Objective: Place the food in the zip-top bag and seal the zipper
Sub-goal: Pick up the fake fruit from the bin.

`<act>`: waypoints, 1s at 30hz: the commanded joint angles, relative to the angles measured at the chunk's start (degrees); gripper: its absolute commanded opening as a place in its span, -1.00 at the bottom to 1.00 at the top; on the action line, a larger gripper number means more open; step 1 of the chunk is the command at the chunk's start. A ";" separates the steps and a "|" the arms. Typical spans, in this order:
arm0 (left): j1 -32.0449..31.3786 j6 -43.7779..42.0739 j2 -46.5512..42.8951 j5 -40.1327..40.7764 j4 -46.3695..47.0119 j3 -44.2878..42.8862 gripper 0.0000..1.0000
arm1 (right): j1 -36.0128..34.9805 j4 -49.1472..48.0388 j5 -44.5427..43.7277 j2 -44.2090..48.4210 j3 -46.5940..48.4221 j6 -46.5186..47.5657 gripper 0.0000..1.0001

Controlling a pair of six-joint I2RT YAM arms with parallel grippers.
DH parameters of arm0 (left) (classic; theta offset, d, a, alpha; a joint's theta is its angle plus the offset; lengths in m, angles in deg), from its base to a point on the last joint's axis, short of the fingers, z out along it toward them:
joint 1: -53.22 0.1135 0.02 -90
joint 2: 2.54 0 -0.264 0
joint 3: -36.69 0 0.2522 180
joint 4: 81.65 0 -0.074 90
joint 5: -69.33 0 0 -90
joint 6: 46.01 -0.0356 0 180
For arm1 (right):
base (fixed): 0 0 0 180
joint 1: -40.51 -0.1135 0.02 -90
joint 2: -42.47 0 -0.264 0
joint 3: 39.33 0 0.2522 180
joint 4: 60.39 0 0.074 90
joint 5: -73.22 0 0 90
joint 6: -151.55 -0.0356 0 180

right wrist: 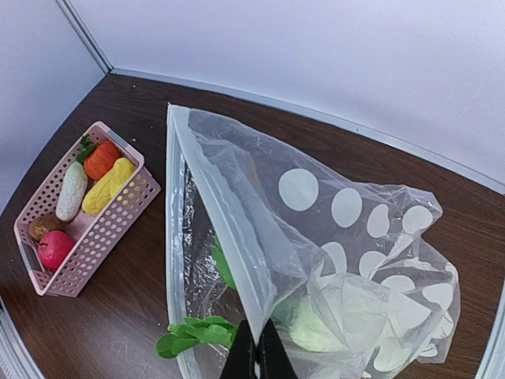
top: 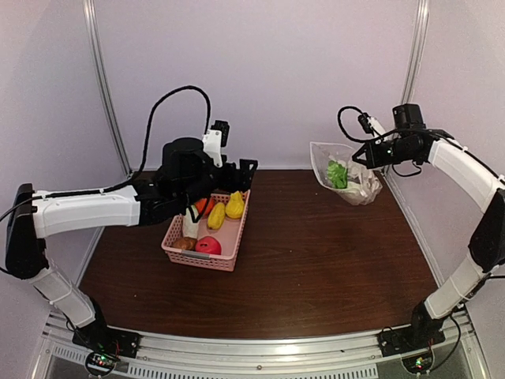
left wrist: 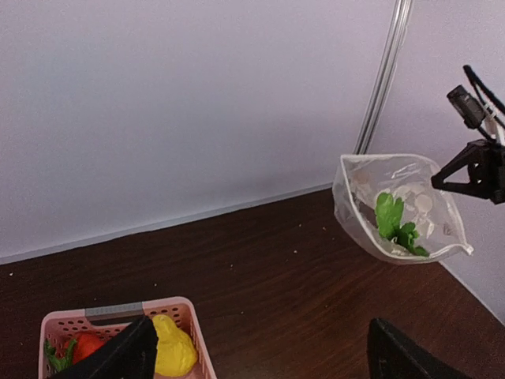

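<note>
At the far right corner of the desk point(top: 316, 260), the zip-top bag point(top: 351, 185) is gripped by its rim in the tightly closed right hand point(right wrist: 257, 347), with a green leafy toy point(top: 338, 174) inside. Above the pink basket point(top: 197, 259) of toy food point(top: 215, 215), the left hand point(top: 239, 175) is spread wide and empty.

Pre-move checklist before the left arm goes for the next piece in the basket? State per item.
1. Is the left pincer open with nothing between its fingers: ok.
2. Is the right pincer shut on the edge of the zip-top bag: ok.
3. Bag mouth gaping toward the pink basket: ok.
4. Is the green food inside the bag: ok.
5. Basket emptied: not ok; yellow food plus red, white and brown pieces lie in it.
6. Is the zipper sealed: not ok.
</note>
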 commanded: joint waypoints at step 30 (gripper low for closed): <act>11.60 -1.62 11.43 -20.88 -63.25 -13.94 0.61 | 0.96 -23.86 14.68 8.97 -28.99 -1.99 -1.00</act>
